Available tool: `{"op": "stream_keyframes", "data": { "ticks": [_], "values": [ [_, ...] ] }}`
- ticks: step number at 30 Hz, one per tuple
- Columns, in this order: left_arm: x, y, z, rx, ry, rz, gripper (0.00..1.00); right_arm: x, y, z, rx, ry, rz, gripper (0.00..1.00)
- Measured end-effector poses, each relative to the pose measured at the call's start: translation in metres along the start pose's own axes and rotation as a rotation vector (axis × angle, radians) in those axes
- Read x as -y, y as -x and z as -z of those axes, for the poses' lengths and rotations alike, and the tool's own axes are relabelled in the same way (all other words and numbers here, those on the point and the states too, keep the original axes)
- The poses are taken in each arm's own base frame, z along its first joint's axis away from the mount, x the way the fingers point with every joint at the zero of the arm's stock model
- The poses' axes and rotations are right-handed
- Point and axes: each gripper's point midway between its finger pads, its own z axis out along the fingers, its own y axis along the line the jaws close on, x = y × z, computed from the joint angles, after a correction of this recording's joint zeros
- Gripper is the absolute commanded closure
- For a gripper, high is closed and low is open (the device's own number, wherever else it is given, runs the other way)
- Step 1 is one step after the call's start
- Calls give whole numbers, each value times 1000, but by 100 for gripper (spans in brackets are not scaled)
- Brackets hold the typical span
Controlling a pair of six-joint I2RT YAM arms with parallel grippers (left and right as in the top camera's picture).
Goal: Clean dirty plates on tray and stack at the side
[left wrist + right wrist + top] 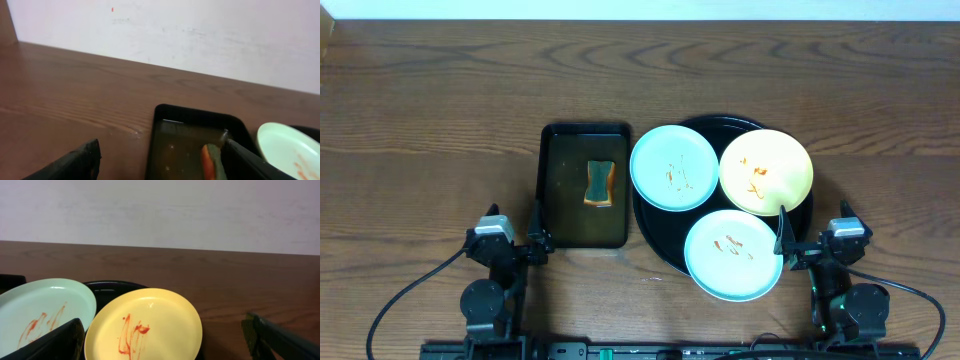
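Note:
Three plates lie on the round black tray [653,238], each smeared with orange-red sauce. One mint plate [675,167] is at the tray's left. The yellow plate [766,172] is at its right. The second mint plate [733,254] is at the front. My left gripper [513,238] is open and empty, raised at the front left. My right gripper [814,240] is open and empty, right of the front plate. The right wrist view shows the yellow plate [150,325] between the open fingers [162,322], a mint plate [40,310] to its left and the tray [112,289].
A smaller rectangular black tray [570,215] holds a green and orange sponge [600,183], left of the round tray. In the left wrist view the open fingers [161,145] frame that tray [167,125] and the sponge [212,162]. Bare wood tabletop [430,130] surrounds everything.

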Motion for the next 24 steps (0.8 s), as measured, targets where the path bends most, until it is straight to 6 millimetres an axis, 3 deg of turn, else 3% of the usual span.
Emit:
{"op": "stream_keyframes", "data": {
  "ticks": [10, 19, 24],
  "values": [
    [0, -21, -1, -171, 20, 149, 22, 0, 0, 0, 0, 0, 0, 1],
    [7, 10, -11, -326, 59, 182, 22, 0, 0, 0, -1, 0, 0, 1],
    [6, 6, -17, -455, 96, 189, 22, 0, 0, 0, -1, 0, 0, 1]
  ]
}}
